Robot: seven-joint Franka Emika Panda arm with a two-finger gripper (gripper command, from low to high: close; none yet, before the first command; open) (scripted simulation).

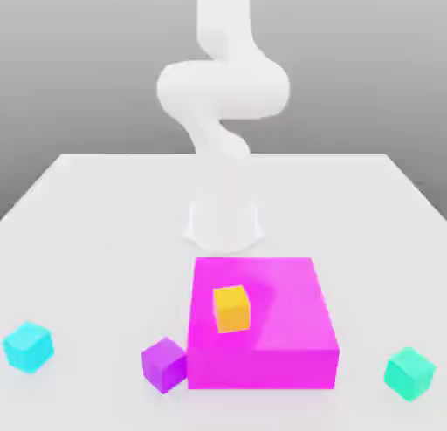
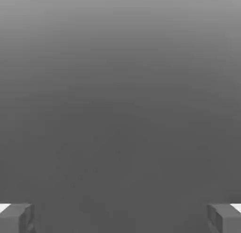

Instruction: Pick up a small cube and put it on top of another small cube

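Observation:
The small sea-green cube (image 1: pixel 409 373) rests on the white table (image 1: pixel 96 237), near the front on the exterior view's right. The small orange-yellow cube (image 1: pixel 231 308) stands on top of the big magenta block (image 1: pixel 288 333), towards its left side. My white arm (image 1: pixel 223 89) is folded up high behind the block, far from both cubes. In the hand view my gripper (image 2: pixel 120 219) is open, its grey fingertips (image 2: pixel 16 218) set wide apart with nothing between them, facing a plain grey background.
A purple cube (image 1: pixel 164 364) sits against the magenta block's front-left corner. A lighter cyan-blue cube (image 1: pixel 28 345) lies at the front on the exterior view's left. The arm's base (image 1: pixel 224 222) stands just behind the block.

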